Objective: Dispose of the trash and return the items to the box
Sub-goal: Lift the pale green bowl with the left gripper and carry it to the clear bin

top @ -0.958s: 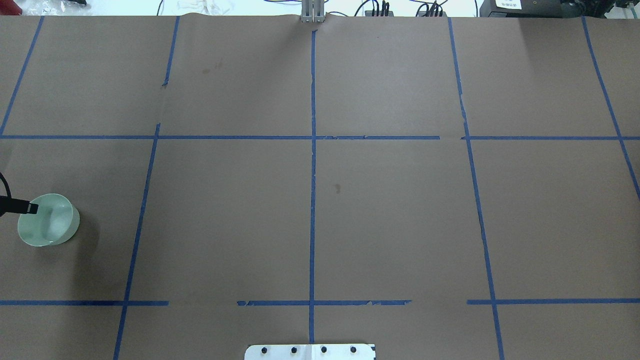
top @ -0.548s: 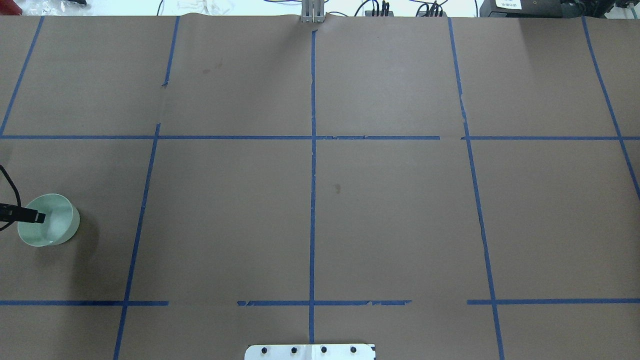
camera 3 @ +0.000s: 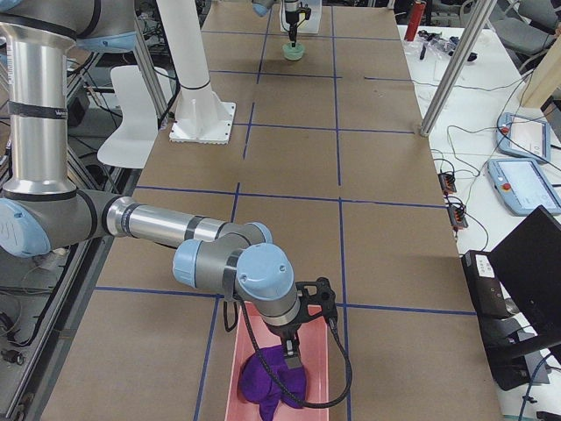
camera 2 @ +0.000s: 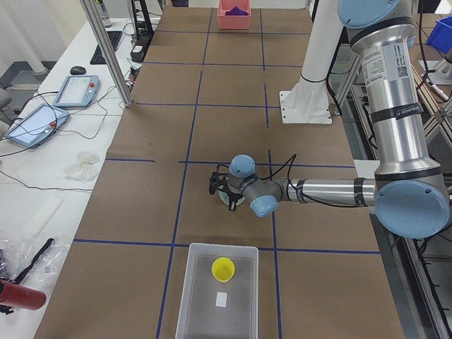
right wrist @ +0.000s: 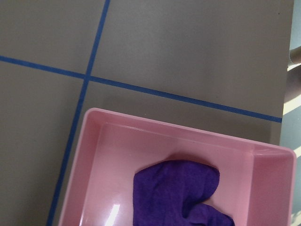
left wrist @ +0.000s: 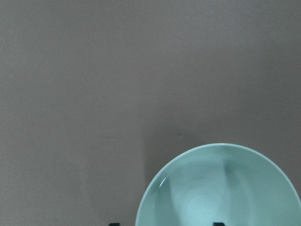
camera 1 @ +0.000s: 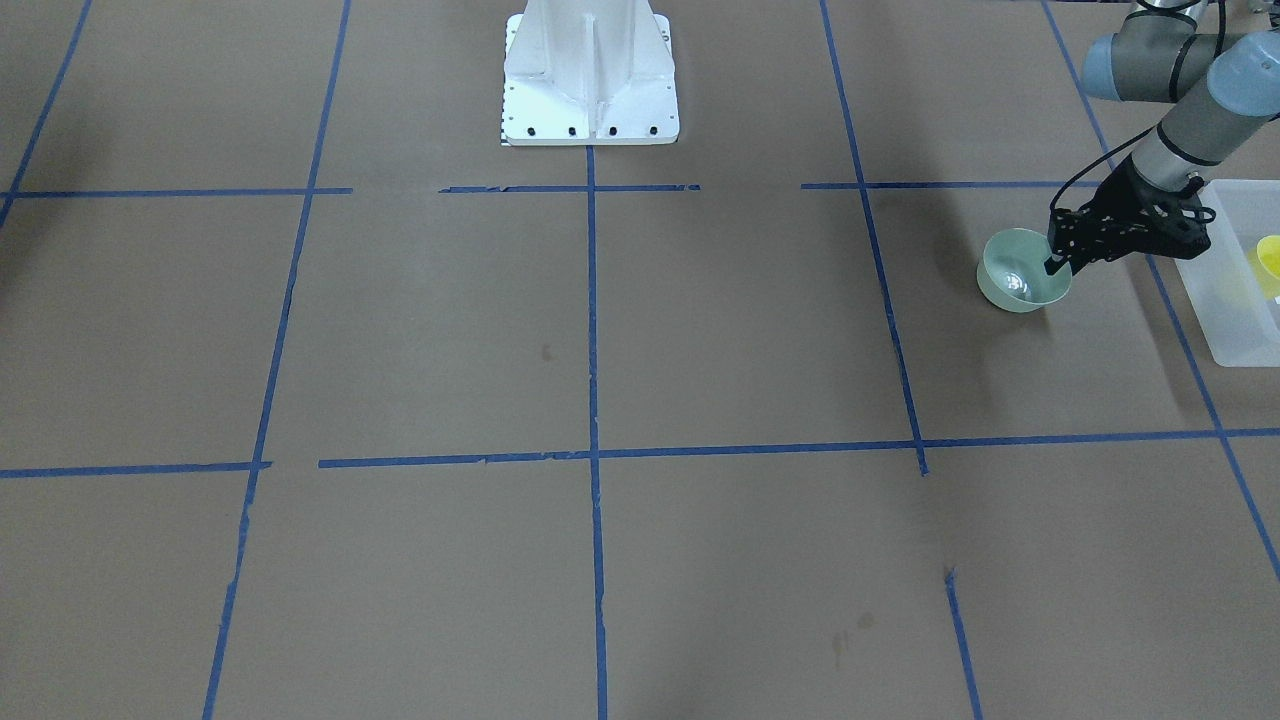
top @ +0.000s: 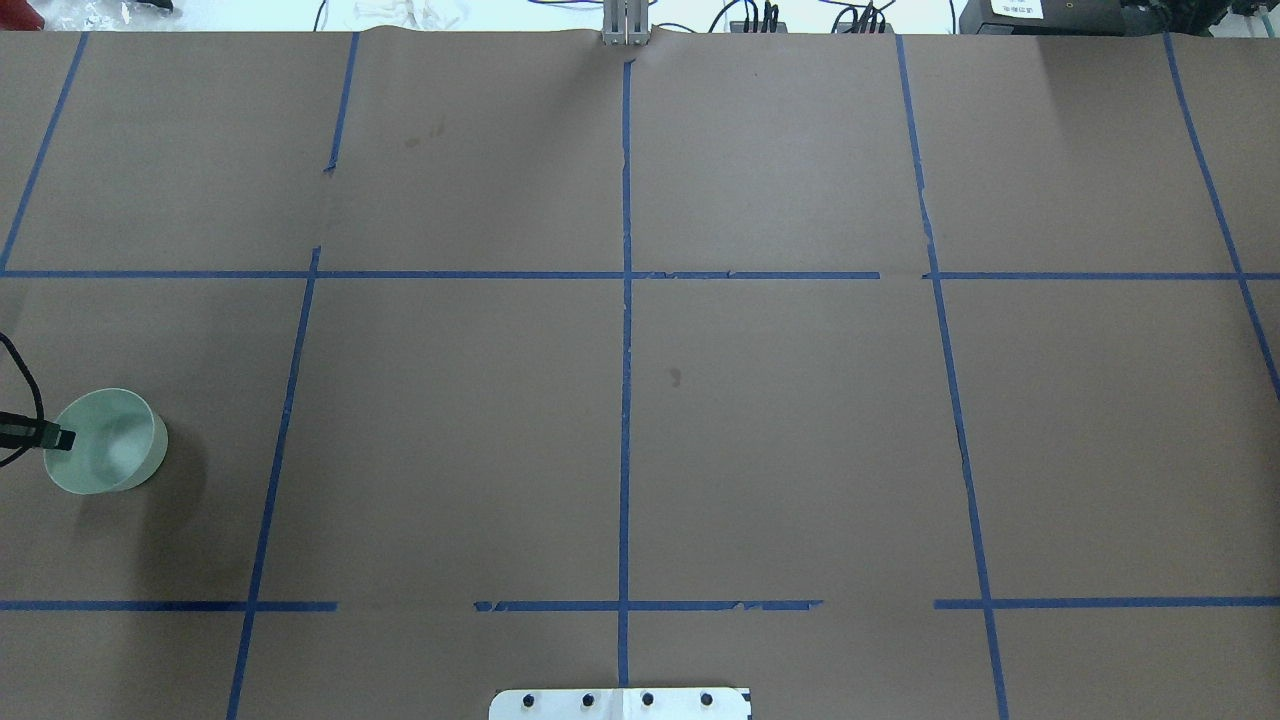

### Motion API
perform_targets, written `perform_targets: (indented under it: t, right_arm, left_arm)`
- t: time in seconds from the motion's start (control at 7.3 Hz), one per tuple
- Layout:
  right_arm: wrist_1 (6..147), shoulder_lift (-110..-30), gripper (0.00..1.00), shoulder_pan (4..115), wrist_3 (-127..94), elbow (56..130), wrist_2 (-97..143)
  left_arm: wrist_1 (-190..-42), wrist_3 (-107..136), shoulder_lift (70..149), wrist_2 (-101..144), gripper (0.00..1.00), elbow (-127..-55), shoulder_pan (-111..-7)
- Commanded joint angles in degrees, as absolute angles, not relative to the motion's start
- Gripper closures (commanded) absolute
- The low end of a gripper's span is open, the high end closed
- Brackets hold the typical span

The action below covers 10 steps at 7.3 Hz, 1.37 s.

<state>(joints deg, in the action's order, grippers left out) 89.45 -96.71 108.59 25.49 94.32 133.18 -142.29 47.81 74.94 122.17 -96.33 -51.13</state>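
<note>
Bowl: near part cut by the left wrist view's bottom edge; from the left-end camera mostly hidden behind the near arm's wrist. Left end effector: second fingertip not made out; overhead shows one fingertip, the rest off-frame. Box and cup clipped at the front view's right edge. Right end effector: fingers lost against the cloth, spread unreadable. Bin cut off below.

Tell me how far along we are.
Done: the crumpled purple cloth lies in the pink plastic tray, and the small yellow plastic cup stands in the translucent white bin. In hand: the left end effector straddles the rim of the pale green round bowl, jaws apart. Remaining: bowl into bin.
</note>
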Motion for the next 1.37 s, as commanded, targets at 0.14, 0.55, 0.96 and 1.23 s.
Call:
perform_targets:
  t: [0.14, 0.55, 0.96, 1.23]
  right_arm:
    - [98.84, -97.03, 0.00, 108.46, 21.54, 105.17, 135.35]
    - [100.28, -97.03, 0.00, 102.50, 11.37, 111.00, 135.35]
    - [100.19, -97.29, 0.00, 95.99, -1.28, 115.64, 135.00]
    - [100.11, -97.56, 0.00, 94.58, -1.41, 116.80, 134.65]
  left_arm:
    - [-142.03, 47.90, 71.83, 124.53, 1.00, -101.83, -52.38]
    - [-141.60, 39.00, 71.37, 131.31, 1.00, -102.66, -62.98]
    - [-124.98, 10.23, 73.46, 130.96, 1.00, -100.12, -82.45]
    - [-112.63, -6.69, 82.23, 130.87, 1.00, -91.81, -94.96]
